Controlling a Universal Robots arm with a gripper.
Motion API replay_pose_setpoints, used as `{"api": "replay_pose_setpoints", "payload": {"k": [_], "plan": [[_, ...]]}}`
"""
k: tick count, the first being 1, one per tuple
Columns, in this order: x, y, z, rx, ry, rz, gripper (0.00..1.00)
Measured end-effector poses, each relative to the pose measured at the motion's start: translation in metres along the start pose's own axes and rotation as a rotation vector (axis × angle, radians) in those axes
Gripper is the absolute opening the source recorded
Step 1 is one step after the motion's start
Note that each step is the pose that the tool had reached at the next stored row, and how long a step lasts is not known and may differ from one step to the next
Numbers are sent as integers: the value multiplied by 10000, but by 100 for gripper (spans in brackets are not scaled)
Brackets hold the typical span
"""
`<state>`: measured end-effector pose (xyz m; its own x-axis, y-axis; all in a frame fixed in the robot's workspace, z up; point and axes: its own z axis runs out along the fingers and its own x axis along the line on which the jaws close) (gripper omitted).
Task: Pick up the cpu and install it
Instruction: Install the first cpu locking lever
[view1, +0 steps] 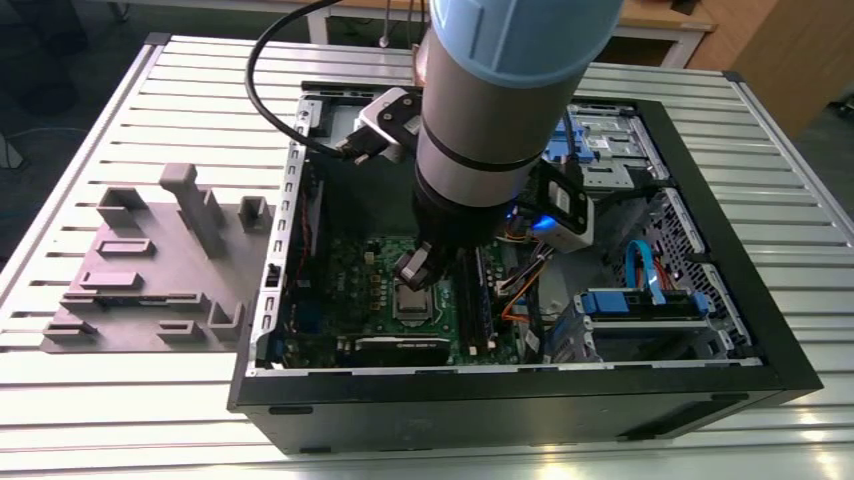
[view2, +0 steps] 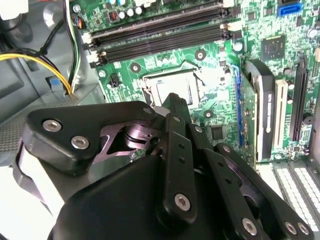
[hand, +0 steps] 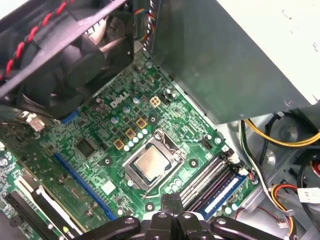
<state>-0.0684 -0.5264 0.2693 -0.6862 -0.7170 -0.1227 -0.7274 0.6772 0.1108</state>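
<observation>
The pincer (hand: 171, 200) hovers pressed narrow and empty; just beyond its tips the cpu (hand: 151, 161) lies flat in the socket frame (hand: 131, 172) on the motherboard (hand: 95, 125). Looks light, stiff, fragile; best gripped by opposite edges.

The work surface is a table (view1: 147, 395) built from pale metal slats running across the exterior view from left to right, with dark grooves between the slats. Two items rest directly on it. An open black computer case (view1: 534, 410) lies on its side over the centre and the exterior view's right of the surface, open side up, its near wall facing the camera. A grey moulded fixture block (view1: 147, 270) with raised posts and rectangular pockets sits toward the exterior view's left, just beside the case's left wall. Bare slats surround both items at the near and far edges.
</observation>
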Motion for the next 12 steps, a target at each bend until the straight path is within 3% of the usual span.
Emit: {"api": "replay_pose_setpoints", "payload": {"k": [4,10,12], "plan": [[0,1,-6,0,1,-1,10],[-10,10,-87,-1,-1,-1,10],[-10,11,-89,0,-1,-1,10]]}}
